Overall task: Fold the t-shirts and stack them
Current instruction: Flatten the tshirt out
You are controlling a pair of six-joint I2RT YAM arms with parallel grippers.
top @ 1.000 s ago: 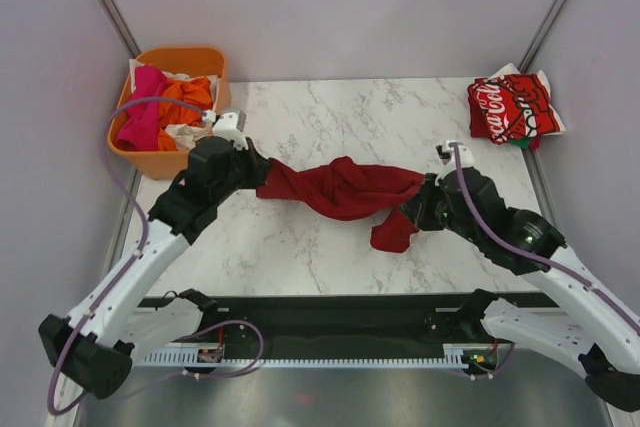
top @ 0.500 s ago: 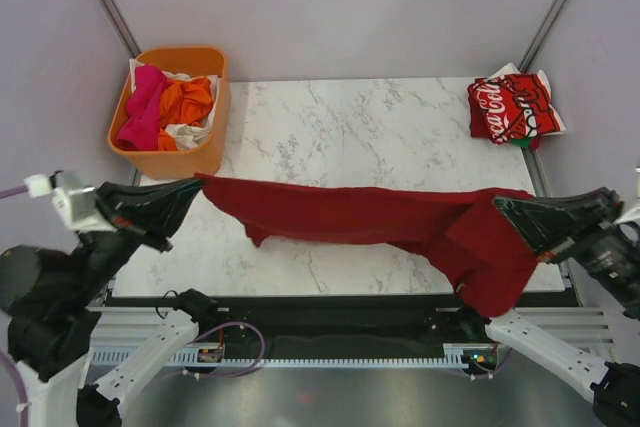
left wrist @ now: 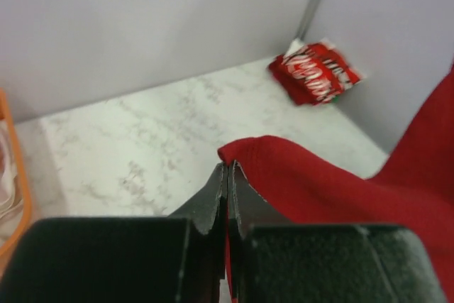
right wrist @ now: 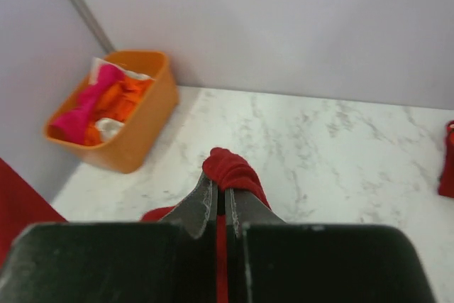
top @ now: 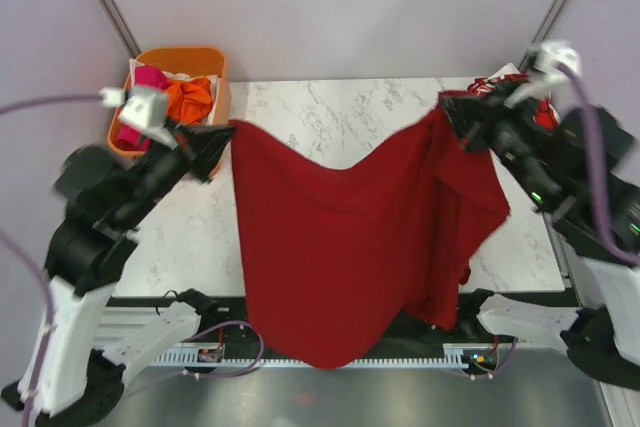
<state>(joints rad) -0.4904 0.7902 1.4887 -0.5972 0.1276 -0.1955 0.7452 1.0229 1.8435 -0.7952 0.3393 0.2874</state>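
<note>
1. While both arms hold it aloft, the dark-red t-shirt (top: 340, 247) hangs spread between them, hiding much of the marble table (top: 330, 112).
2. Left gripper (top: 222, 135) has its jaws pressed together on one top corner; the orange tub (top: 185, 51) of tees (top: 185, 97) sits just behind it.
3. Right gripper (top: 448, 109) pinches the other corner; the folded Coca-Cola t-shirt (left wrist: 316, 72) lies just beyond, partly hidden by that arm.
</note>
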